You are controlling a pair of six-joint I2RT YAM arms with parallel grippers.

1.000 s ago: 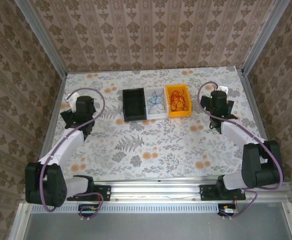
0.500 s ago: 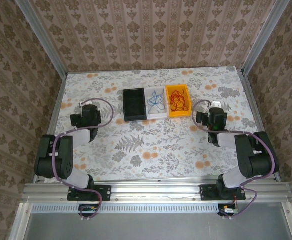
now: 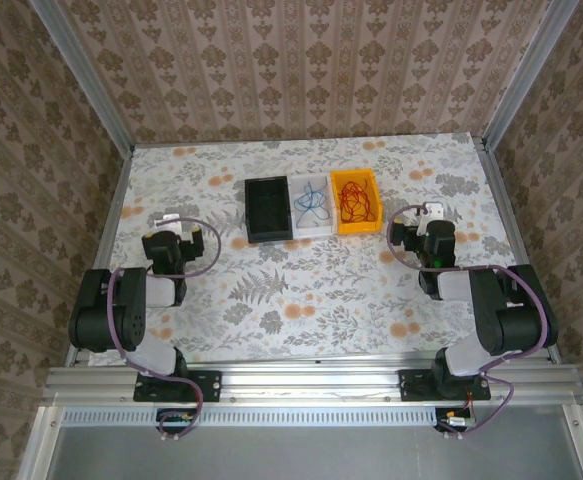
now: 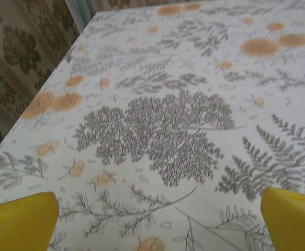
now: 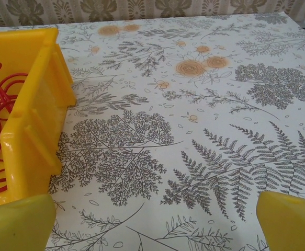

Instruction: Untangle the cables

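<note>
Three bins stand in a row at the far middle of the table (image 3: 301, 290). The red cable (image 3: 355, 200) coils in the yellow bin (image 3: 356, 230) and the blue cable (image 3: 312, 203) in the white bin (image 3: 312, 229). The black bin (image 3: 269, 237) is too dark inside to tell what it holds. The left gripper (image 4: 155, 222) hangs over bare floral tabletop with jaws wide and empty. The right gripper (image 5: 155, 222) (equally wide, equally empty) hovers just right of the yellow bin.

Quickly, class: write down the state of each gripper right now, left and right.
Left gripper: open, holding nothing.
Right gripper: open, holding nothing.
</note>
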